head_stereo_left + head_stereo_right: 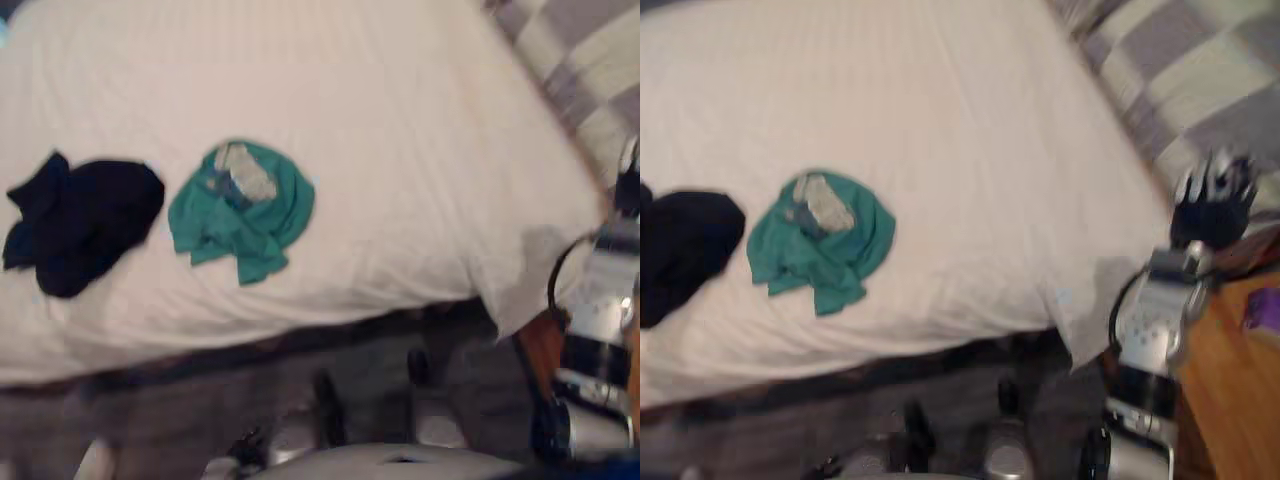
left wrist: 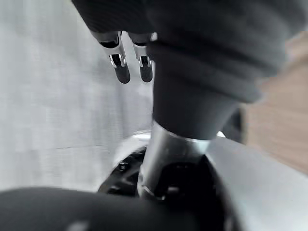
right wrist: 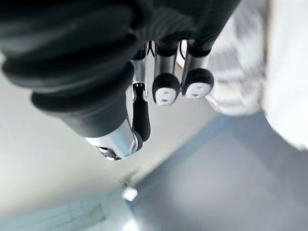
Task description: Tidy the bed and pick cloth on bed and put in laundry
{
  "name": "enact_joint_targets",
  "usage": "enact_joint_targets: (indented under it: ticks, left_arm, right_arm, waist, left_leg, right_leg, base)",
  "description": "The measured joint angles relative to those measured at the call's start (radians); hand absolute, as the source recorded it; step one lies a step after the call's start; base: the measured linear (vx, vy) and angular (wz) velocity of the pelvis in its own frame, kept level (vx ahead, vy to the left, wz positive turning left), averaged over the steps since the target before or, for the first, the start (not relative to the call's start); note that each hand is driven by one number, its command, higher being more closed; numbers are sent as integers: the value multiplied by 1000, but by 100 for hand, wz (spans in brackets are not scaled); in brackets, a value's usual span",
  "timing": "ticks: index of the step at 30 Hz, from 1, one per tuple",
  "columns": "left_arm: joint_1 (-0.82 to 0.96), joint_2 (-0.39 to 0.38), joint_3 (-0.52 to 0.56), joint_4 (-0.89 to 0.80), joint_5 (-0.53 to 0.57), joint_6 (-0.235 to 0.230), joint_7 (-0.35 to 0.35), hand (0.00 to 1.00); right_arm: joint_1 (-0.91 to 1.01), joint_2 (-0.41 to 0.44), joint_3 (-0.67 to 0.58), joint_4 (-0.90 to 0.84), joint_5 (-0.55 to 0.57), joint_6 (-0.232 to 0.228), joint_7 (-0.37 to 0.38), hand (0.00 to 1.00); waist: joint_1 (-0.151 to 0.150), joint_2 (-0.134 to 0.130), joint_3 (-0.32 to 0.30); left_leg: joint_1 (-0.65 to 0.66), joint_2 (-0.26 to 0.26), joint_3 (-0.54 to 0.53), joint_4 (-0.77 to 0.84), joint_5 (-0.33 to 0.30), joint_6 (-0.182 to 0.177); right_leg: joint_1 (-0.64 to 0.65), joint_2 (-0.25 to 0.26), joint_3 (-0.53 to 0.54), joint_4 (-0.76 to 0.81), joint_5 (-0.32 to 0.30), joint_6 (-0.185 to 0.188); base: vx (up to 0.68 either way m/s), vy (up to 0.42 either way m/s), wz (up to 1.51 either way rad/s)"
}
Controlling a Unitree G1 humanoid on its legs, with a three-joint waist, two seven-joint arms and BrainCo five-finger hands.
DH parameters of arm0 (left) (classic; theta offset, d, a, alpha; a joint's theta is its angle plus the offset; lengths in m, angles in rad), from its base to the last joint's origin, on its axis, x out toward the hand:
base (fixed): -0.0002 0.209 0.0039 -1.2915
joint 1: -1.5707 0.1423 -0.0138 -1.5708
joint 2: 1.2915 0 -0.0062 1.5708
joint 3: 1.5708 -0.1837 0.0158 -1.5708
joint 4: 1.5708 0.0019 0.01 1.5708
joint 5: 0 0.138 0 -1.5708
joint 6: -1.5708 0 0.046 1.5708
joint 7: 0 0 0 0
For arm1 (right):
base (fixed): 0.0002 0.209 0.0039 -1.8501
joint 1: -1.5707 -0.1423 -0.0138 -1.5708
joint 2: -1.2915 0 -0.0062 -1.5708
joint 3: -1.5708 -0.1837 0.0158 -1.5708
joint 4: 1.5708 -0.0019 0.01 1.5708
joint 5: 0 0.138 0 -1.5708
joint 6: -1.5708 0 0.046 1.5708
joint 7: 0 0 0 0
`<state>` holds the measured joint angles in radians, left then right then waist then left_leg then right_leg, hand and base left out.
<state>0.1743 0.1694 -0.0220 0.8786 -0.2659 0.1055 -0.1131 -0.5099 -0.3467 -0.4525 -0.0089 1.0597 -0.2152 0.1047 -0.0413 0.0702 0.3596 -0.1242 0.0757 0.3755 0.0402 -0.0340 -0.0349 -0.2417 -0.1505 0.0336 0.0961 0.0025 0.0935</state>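
1. A wooden surface fills the lower right of the right eye frame, with a small purple thing (image 1: 1262,308) at the right edge
2. The right hand (image 1: 1212,205) stands at the right of that frame, by the near right corner of the bed (image 1: 970,120); its fingers (image 3: 166,89) are straight and side by side, holding nothing
3. The left hand (image 2: 121,70) shows in its wrist view, fingers straight and open, empty
4. A green cloth (image 1: 240,212) lies crumpled left of centre on the bed, near its front edge, with a small grey-white patch (image 1: 245,172) on top
5. A dark cloth (image 1: 80,220) lies bunched at the left edge, near the green one but apart from it
6. A checked blanket (image 1: 580,60) covers the upper right corner
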Motion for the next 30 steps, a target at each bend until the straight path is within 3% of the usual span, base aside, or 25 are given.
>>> enact_joint_targets:
  ticks: [4,8,11,13,16,22,24,27,30]
  left_arm:
    - [-28,-3,-14,-25,-62,-31,-20,0]
    - [-68,-6,-15,-44,-70,-65,-67,0]
    - [-68,4,-16,-75,-89,-70,-87,0]
    - [-68,2,-16,-78,-113,-73,-90,0]
    - [-62,4,-16,-79,-112,-95,-101,0]
    - [-51,1,-16,-66,-114,-144,-103,0]
    - [-51,0,-13,-46,-114,-156,-103,0]
    - [-50,-4,-2,-25,-116,-172,-107,0]
    - [-53,-33,44,8,-116,-180,-109,0]
  right_arm:
    - [-100,-26,11,-38,66,1,-31,100]
    - [-181,-72,62,-136,110,0,-50,100]
    - [-209,-73,81,-137,117,-6,-66,100]
    - [-207,-68,82,-136,127,-20,-69,100]
    - [-195,-63,71,-126,171,-89,-62,100]
    - [-46,-42,-41,-71,357,-176,83,100]
    - [-13,-24,-72,-60,396,-183,129,100]
    - [38,-4,-128,3,432,-181,178,100]
    - [101,17,-162,157,470,-116,191,100]
  waist:
    - [35,27,63]
    - [38,61,152]
    - [51,69,169]
    - [55,74,175]
    - [52,74,175]
    - [42,74,175]
    - [20,74,175]
    - [4,75,175]
    - [0,74,175]
  left_leg:
    - [-115,20,1,40,15,9]
    - [-239,26,2,84,19,7]
    - [-311,16,12,81,39,0]
    - [-328,13,17,63,56,0]
    - [-357,10,31,30,81,-1]
    - [-383,17,109,-11,89,5]
    - [-382,15,114,-14,95,6]
    - [-378,14,140,-21,92,9]
    - [-362,14,169,-24,86,7]
  right_leg:
    - [-131,4,-7,70,-1,-5]
    - [-288,2,-11,176,-19,-14]
    - [-400,-7,1,249,-46,-20]
    - [-440,-6,5,272,-52,-25]
    - [-496,-4,8,288,-58,-34]
    - [-559,8,38,277,-52,-33]
    - [-560,9,45,267,-48,-28]
    - [-560,14,66,250,-45,-23]
    - [-556,23,90,239,-44,-21]
  base:
    - [-31,-23,8]
    - [-25,-46,10]
    - [-51,-57,12]
    - [-49,-68,8]
    - [-60,-58,0]
    - [9,-23,-8]
    - [105,23,-15]
    - [110,36,-15]
    - [83,12,-28]
